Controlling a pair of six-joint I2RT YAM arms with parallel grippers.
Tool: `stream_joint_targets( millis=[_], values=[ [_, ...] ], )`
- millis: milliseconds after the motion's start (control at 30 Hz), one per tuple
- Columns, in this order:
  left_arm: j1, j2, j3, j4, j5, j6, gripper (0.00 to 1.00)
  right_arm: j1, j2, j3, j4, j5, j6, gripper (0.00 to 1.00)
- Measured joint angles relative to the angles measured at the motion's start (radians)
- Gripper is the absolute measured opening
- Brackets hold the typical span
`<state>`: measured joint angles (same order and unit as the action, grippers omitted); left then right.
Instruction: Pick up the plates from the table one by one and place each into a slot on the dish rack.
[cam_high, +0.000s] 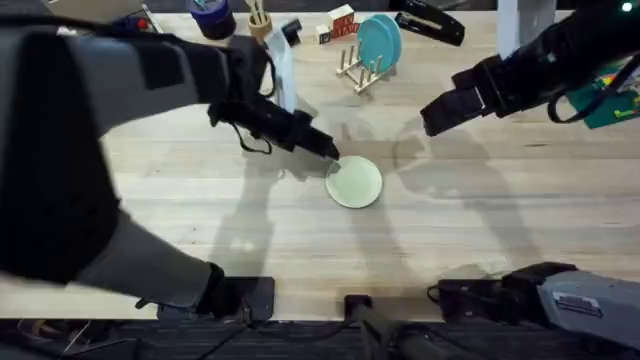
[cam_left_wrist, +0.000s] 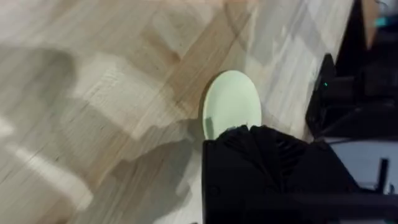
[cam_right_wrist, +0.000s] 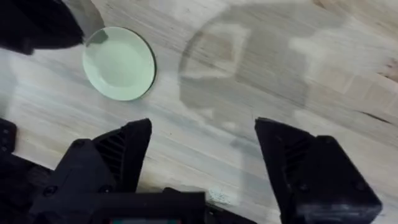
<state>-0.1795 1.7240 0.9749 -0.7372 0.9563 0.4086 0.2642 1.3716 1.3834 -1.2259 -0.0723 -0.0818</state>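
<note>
The pale green plate lies near the middle of the table. My left gripper reaches across to the plate's far-left rim. In the left wrist view the plate runs under my left gripper, which is shut above its edge. The turquoise plate stands upright in the dish rack at the back. My right gripper hangs open over bare wood to the right of the rack. The right wrist view shows its gripper spread wide, the plate far off, and the left gripper at its rim.
Along the back edge stand a dark cup, a wooden holder, small red and white blocks and a black tool. A green item lies at the far right.
</note>
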Motion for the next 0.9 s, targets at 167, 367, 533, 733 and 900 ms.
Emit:
stream_joint_targets(
  millis=[167,367,533,733,900],
  values=[
    [-0.006,0.090,0.000,-0.001,0.028,0.053,0.039,0.000,0.000,0.000,-0.001,0.000,0.000,0.996],
    [-0.006,0.130,0.000,0.003,0.071,0.075,0.039,0.000,0.000,0.000,-0.001,0.000,0.000,0.996],
    [-0.006,0.182,0.000,0.009,0.088,0.079,0.039,0.000,0.000,0.000,-0.001,0.000,0.000,0.997],
    [-0.007,0.209,0.000,0.030,0.125,0.082,0.041,0.000,0.000,0.000,-0.001,0.000,0.000,0.996],
    [-0.015,0.238,0.005,0.051,0.144,0.082,0.041,0.000,0.000,0.000,-0.001,0.000,0.000,0.997]
  ],
)
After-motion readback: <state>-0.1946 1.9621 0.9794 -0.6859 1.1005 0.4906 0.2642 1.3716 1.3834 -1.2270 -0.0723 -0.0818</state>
